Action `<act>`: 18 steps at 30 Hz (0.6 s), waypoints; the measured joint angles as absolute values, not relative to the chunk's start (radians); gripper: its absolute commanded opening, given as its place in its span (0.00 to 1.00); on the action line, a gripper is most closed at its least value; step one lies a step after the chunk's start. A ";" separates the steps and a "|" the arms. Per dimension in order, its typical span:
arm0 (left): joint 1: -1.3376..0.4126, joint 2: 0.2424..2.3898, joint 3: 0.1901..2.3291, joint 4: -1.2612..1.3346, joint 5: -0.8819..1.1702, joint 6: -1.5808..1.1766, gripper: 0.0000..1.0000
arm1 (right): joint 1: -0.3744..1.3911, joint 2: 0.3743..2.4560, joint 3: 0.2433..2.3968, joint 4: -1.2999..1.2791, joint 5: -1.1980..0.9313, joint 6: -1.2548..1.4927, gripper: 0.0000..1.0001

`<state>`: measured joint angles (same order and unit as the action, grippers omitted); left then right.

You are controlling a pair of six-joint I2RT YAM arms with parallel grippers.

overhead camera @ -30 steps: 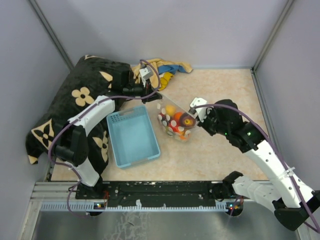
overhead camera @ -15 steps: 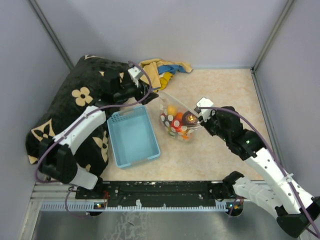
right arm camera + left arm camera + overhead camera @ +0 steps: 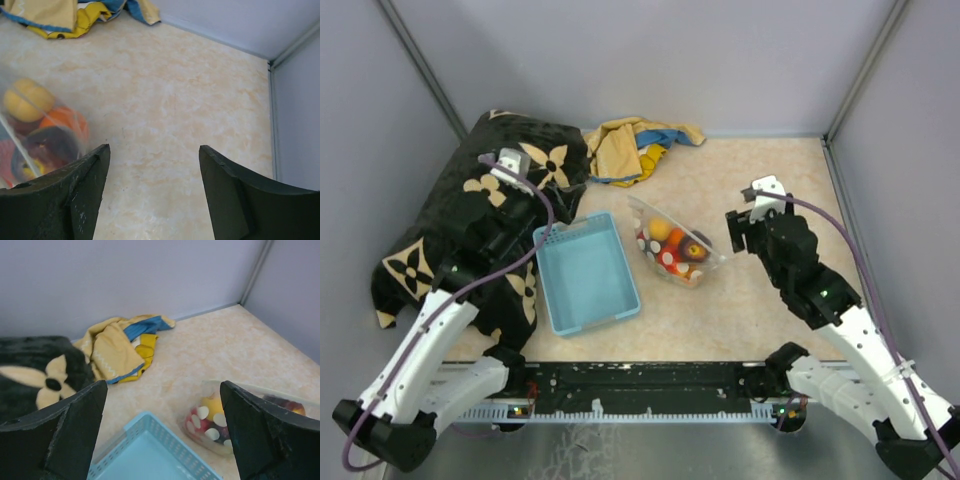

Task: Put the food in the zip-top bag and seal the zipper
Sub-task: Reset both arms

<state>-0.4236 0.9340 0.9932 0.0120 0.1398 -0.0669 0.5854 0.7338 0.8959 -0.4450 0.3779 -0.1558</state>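
Left end effector (image 3: 161, 390) and right end effector (image 3: 153, 150) spread wide, empty.

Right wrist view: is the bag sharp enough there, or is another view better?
Right wrist: zip-top bag soft, cropped at the left edge; left wrist: sharper, bag low in frame; top external: even light, no glare, whole bag visible.
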 measured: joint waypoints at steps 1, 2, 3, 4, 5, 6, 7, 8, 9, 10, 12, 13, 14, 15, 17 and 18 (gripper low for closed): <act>-0.424 0.903 0.980 -0.006 0.110 -0.073 1.00 | 0.585 0.736 0.895 -0.442 0.408 -0.135 0.72; -0.424 0.866 0.964 -0.030 0.067 -0.082 1.00 | 0.584 0.738 0.895 -0.434 0.448 -0.109 0.72; -0.424 0.832 0.951 -0.052 0.028 -0.089 1.00 | 0.579 0.743 0.895 -0.429 0.478 -0.086 0.73; -0.424 0.800 0.938 -0.073 -0.011 -0.096 1.00 | 0.567 0.752 0.895 -0.427 0.508 -0.059 0.73; -0.424 0.766 0.926 -0.095 -0.053 -0.104 1.00 | 0.551 0.764 0.896 -0.427 0.536 -0.030 0.73; -0.424 0.733 0.915 -0.116 -0.092 -0.110 1.00 | 0.527 0.776 0.898 -0.430 0.559 -0.002 0.73; -0.424 0.691 0.902 -0.140 -0.146 -0.119 1.00 | 0.489 0.791 0.901 -0.434 0.573 0.032 0.73; -0.424 0.648 0.892 -0.163 -0.200 -0.130 1.00 | 0.438 0.806 0.907 -0.444 0.579 0.067 0.73; -0.424 0.618 0.884 -0.175 -0.239 -0.136 1.00 | 0.374 0.828 0.914 -0.457 0.570 0.101 0.73; -0.424 0.583 0.877 -0.189 -0.287 -0.143 1.00 | 0.313 0.844 0.919 -0.467 0.560 0.130 0.73; -0.424 0.515 0.868 -0.210 -0.368 -0.150 1.00 | 0.183 0.862 0.920 -0.488 0.529 0.188 0.74; -0.424 0.491 0.868 -0.217 -0.400 -0.153 1.00 | 0.131 0.862 0.920 -0.502 0.513 0.212 0.74; -0.424 0.471 0.868 -0.223 -0.427 -0.153 1.00 | 0.091 0.860 0.921 -0.514 0.508 0.232 0.74; -0.424 0.453 0.869 -0.233 -0.453 -0.152 1.00 | 0.061 0.855 0.926 -0.528 0.503 0.249 0.74; -0.424 0.438 0.875 -0.249 -0.489 -0.145 1.00 | 0.049 0.834 0.935 -0.540 0.487 0.264 0.74; -0.424 0.436 0.883 -0.262 -0.508 -0.137 1.00 | 0.049 0.817 0.937 -0.539 0.477 0.266 0.74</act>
